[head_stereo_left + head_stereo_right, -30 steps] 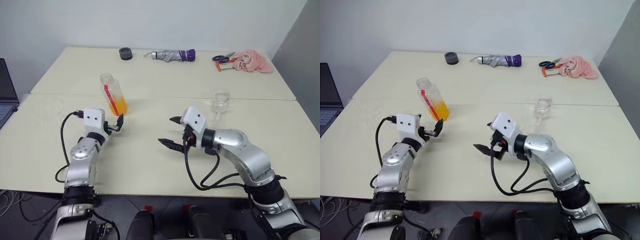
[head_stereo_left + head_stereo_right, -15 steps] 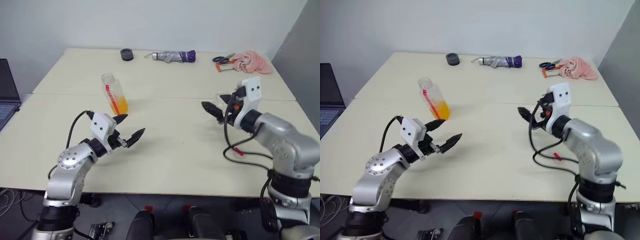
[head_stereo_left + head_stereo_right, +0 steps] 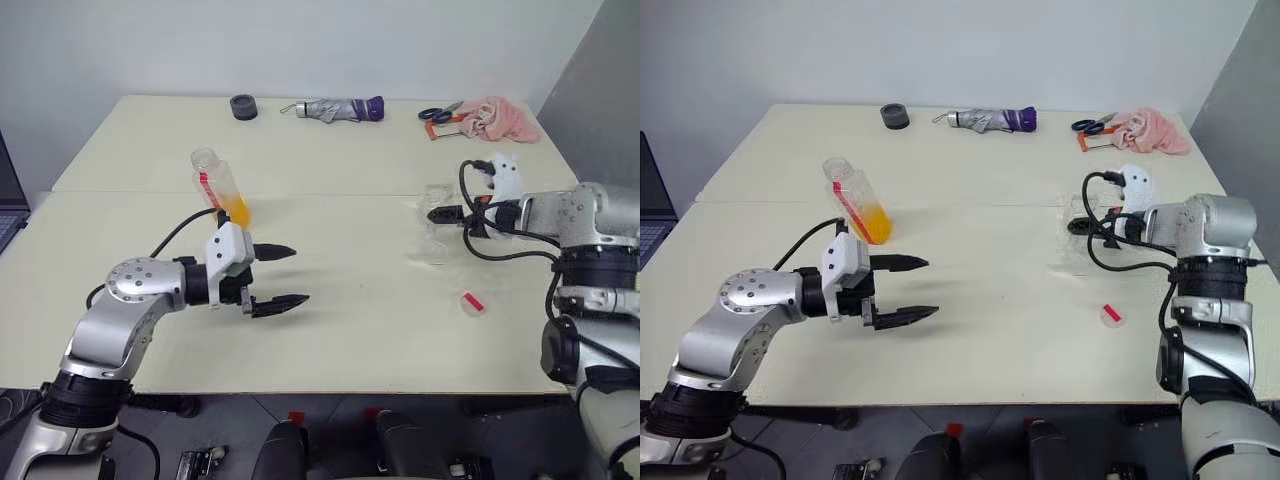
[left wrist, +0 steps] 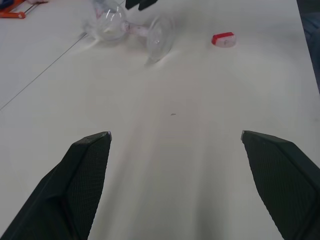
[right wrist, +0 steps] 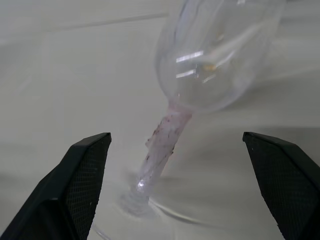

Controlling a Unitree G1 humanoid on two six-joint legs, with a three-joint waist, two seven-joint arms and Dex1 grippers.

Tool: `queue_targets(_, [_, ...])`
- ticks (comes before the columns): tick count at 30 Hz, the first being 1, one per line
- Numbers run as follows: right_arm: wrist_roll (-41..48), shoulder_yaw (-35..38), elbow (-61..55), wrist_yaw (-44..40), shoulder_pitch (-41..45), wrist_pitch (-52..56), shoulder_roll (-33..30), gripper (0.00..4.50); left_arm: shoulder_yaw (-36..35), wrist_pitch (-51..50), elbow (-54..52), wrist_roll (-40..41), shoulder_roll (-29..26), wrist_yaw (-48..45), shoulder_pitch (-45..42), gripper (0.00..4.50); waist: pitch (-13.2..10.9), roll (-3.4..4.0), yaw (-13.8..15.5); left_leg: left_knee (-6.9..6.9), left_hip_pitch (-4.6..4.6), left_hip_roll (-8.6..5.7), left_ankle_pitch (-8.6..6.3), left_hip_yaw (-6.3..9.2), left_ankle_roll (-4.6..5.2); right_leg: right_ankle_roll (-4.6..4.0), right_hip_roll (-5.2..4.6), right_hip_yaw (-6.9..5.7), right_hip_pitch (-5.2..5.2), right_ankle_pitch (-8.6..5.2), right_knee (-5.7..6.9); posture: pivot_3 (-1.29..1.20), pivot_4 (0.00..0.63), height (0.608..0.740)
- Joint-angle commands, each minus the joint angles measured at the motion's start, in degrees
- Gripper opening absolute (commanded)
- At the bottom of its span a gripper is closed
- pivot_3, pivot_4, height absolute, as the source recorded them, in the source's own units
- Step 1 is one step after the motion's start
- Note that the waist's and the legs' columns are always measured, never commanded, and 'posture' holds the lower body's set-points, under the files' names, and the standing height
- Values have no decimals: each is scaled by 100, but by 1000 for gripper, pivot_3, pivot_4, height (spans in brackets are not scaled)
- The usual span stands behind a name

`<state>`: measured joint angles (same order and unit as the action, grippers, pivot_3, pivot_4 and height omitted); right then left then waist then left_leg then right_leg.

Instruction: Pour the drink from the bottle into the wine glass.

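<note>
The bottle (image 3: 222, 187) stands left of centre with its mouth uncapped, and the orange drink (image 3: 236, 211) fills its lower part. Its red and white cap (image 3: 472, 303) lies on the table at the right. The wine glass (image 4: 125, 27) lies on its side, its bowl (image 5: 215, 55) and stem (image 5: 162, 140) in the right wrist view. My right gripper (image 3: 440, 213) is open just beside the glass, with the stem ahead of its spread fingers (image 5: 75, 180). My left gripper (image 3: 295, 275) is open and empty, pointing across the table, right of the bottle.
Along the far edge lie a black round object (image 3: 243, 106), a folded grey-purple umbrella (image 3: 330, 108), scissors (image 3: 437, 114) and a pink cloth (image 3: 497, 117). A seam (image 3: 330, 195) joins the two tables. My right arm's cable (image 3: 500, 250) hangs near the glass.
The left gripper has swung away from the bottle and now points right. The right gripper has travelled right to the wine glass, which lay on its side before and still does.
</note>
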<state>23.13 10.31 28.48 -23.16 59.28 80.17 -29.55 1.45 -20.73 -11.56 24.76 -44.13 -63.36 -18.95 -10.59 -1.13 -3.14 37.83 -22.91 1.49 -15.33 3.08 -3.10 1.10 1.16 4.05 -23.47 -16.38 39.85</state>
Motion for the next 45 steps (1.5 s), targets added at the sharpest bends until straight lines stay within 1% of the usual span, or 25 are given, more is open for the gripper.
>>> queue_targets(1, [-129, -220, 815, -372, 460, -247, -182, 4500, 32, 98, -67, -47, 32, -34, -119, 4461, 0, 0, -2, 0, 0, 0, 0, 0, 0, 0, 0, 0, 0, 0, -1, 0, 150, 740])
queue_targets(8, [-496, -858, 2117, -1149, 1069, -893, -153, 4500, 54, 180, -21, -114, 62, -92, -156, 4461, -2, 2, -12, 0, 0, 1, -1, -2, 1, 0, 1, 1, -4, 0, 1, 0, 150, 740])
queue_targets(15, [-937, -1173, 3220, -1674, 1488, -1665, 23, 4500, 149, 345, 100, -250, 115, -152, -246, 4461, -2, 3, -13, 0, -1, 0, -1, -1, 1, 0, 1, 0, -4, 0, 2, 0, 150, 740])
queue_targets(18, [-1069, -1141, 3543, -1772, 1565, -1933, 123, 3867, 204, 432, 176, -327, 155, -167, -313, 4500, -3, 5, -13, 1, -1, 0, 0, -2, 1, 0, 1, 0, -4, 0, 3, 0, 150, 740])
queue_targets(23, [-1109, -929, 3821, -1781, 1648, -2124, 167, 2077, 224, 501, 238, -368, 171, -171, -315, 4500, -3, 5, -12, 1, -2, 0, 0, -1, 0, 0, -3, 0, -5, 0, 4, 0, 150, 740])
queue_targets(24, [-1097, -882, 3850, -1766, 1651, -2132, 168, 1800, 224, 514, 243, -374, 170, -171, -306, 4500, -3, 5, -12, 1, -2, 1, 0, -1, 0, 0, -4, 0, -5, 0, 4, 0, 150, 740])
queue_targets(27, [-1052, -711, 3891, -1737, 1665, -2069, 123, 654, 233, 539, 269, -389, 165, -182, -288, 4500, -3, 5, -13, 1, -1, 0, 0, -1, 0, -1, -5, 1, -4, 1, 5, 0, 150, 740])
queue_targets(28, [-1026, -660, 3873, -1767, 1682, -2022, 96, 318, 231, 542, 278, -389, 165, -183, -285, 4500, -3, 5, -13, 1, -1, 0, 0, -1, 0, -1, -5, 0, -4, 1, 6, 0, 150, 740])
queue_targets(29, [-1002, -604, 3850, -1777, 1697, -1979, 75, 158, 226, 544, 284, -386, 165, -184, -278, 4500, -3, 5, -10, 1, -1, 0, 0, 0, 0, 0, -5, -1, -4, 1, 6, 0, 150, 740])
queue_targets(32, [-908, -477, 3664, -1872, 1724, -1747, 61, 159, 220, 548, 304, -380, 168, -182, -244, 4500, -4, 7, -9, 2, -2, 0, 0, 0, 0, 0, -10, -1, -4, 1, 7, 0, 150, 740])
queue_targets(36, [-758, -180, 3410, -1708, 1671, -1664, 148, 159, 209, 521, 303, -353, 174, -173, -220, 4500, -7, 12, -12, 1, -2, 0, 0, -1, 0, 0, -11, 0, -5, 1, 6, 0, 150, 740])
queue_targets(38, [-666, 15, 3044, -1571, 1538, -2125, 252, 159, 180, 478, 299, -320, 177, -154, -230, 4500, -8, 14, -12, 1, -2, 0, 0, -1, 0, 0, -11, 0, -5, 1, 6, 0, 150, 740])
queue_targets(41, [-654, 290, 2352, -1030, 1148, -3184, 547, 159, 116, 408, 320, -275, 171, -101, -243, 4500, -9, 15, -16, 2, -2, 0, 0, -1, 0, 0, -10, -1, -5, 0, 8, 0, 150, 740])
queue_targets(43, [-843, 200, 1772, -679, 727, -3877, 779, 159, 101, 397, 337, -274, 153, -98, -246, 4500, -9, 14, -17, 2, -3, 2, 0, 1, 0, 0, -10, -1, -5, 0, 10, 0, 150, 740])
queue_targets(45, [-939, 35, 1118, -567, 252, -4265, 993, 158, 94, 388, 352, -274, 133, -116, -254, 4500, -9, 15, -16, 1, -4, 4, 0, 5, 0, 0, -13, -3, -5, 0, 8, 0, 150, 740])
